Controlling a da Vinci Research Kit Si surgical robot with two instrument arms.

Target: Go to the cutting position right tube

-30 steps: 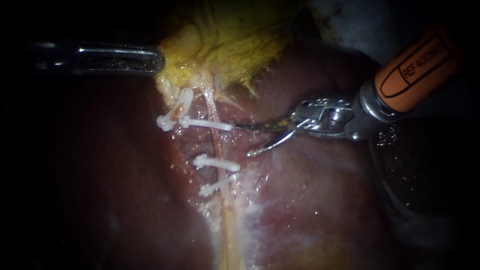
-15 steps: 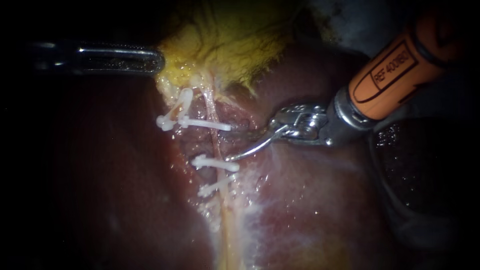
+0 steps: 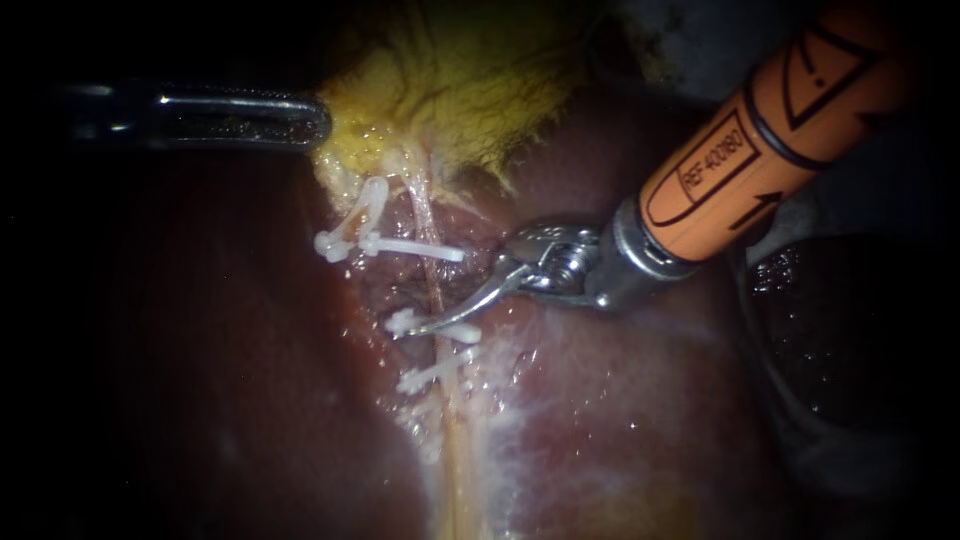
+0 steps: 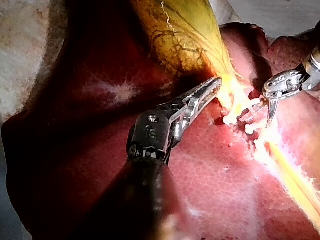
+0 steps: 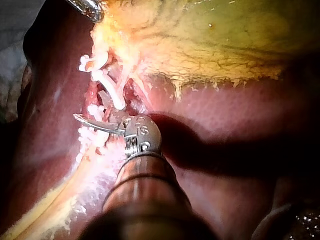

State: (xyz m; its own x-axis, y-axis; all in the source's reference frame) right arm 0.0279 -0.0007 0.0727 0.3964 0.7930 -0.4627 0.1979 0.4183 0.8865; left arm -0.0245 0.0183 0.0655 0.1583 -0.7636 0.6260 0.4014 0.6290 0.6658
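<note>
Endoscope view: right instrument (image 3: 445, 300) in from upper right, blades parted astride right tube (image 3: 422, 215) between clips (image 3: 415, 248), mid-liver (image 3: 620, 400), apparently lined up to cut there. Left instrument (image 3: 318, 120) clenched on gallbladder (image 3: 450, 90) edge, likely tensioning tube.

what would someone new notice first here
The orange-sleeved right instrument stands out at centre, its open jaws reaching across the thin pale tube among the white plastic clips. Above glows the yellow-green veined gallbladder, its edge gripped by the slim metal left instrument, all lying on the dark red liver.
</note>
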